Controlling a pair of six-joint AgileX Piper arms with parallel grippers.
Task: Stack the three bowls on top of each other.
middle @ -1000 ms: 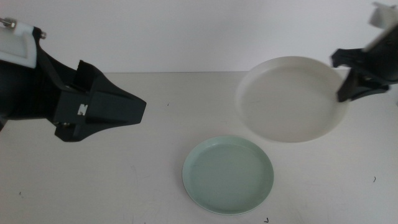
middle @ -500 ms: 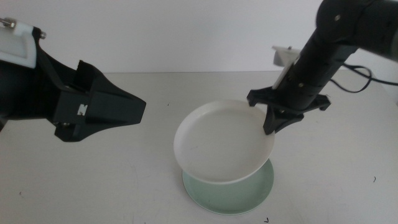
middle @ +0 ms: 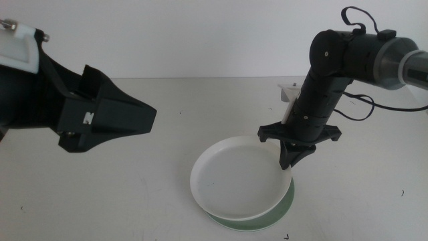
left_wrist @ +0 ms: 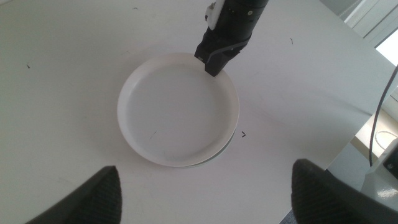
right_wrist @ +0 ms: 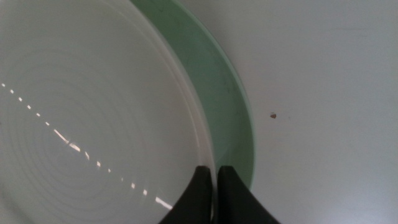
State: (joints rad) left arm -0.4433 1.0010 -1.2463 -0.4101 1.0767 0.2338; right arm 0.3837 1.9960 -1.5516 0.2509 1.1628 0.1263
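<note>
This looks like a robotics lab or test room, not a home. A plain white worktop (middle: pixel 134 194) stands against a bare white wall (middle: pixel 200 33), with small black marks (left_wrist: pixel 243 133) drawn on its surface. Two black robot arms (middle: pixel 328 87) reach over it, one trailing a loose black cable (middle: pixel 364 107). In the left wrist view, past the worktop's edge, more cabling (left_wrist: pixel 382 118) hangs beside pale floor.
</note>
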